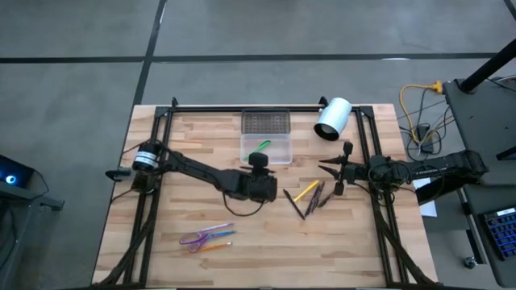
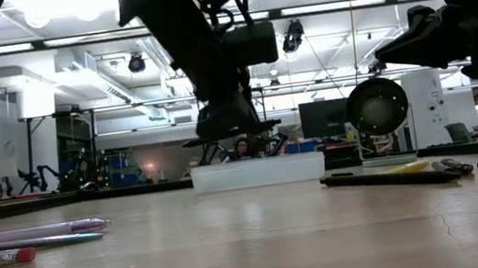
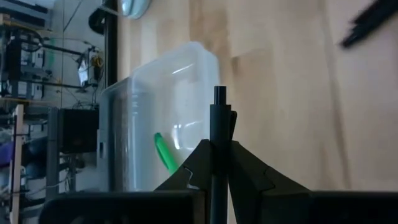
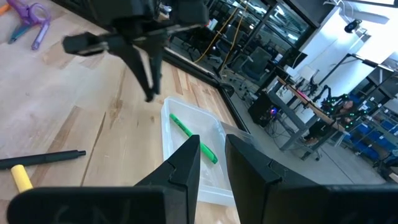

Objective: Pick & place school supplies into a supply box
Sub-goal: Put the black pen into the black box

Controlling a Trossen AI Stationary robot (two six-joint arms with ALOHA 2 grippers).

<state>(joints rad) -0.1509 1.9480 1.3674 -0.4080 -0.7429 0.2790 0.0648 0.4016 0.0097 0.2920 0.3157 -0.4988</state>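
Note:
My left gripper [image 1: 258,163] hangs over the near edge of the clear supply box [image 1: 267,150] and is shut on a dark pen [image 3: 218,118]. A green pen [image 4: 194,137] lies inside the box, and the box's dark mesh part [image 1: 266,122] is at the far end. My right gripper [image 4: 212,163] is open and holds nothing, raised over the right part of the table [image 1: 332,172]. A yellow pencil [image 1: 305,192] and dark pens [image 1: 316,196] lie flat near it. Purple scissors [image 1: 197,237] and orange and blue sticks [image 1: 218,240] lie near the table's front left. My left gripper pinches the dark pen between its two fingers [image 3: 245,165]. The fingers come from above and point down. The pen's free end [image 4: 150,93] sticks out below the fingers, lifted clear of the table, just beside the box.
A white cylinder with a dark opening [image 1: 332,119] lies at the far right, beside the box. A dark frame rail [image 1: 242,107] runs along the far edge, and more rails run down both sides. Bare wood [image 1: 266,242] shows in the near middle.

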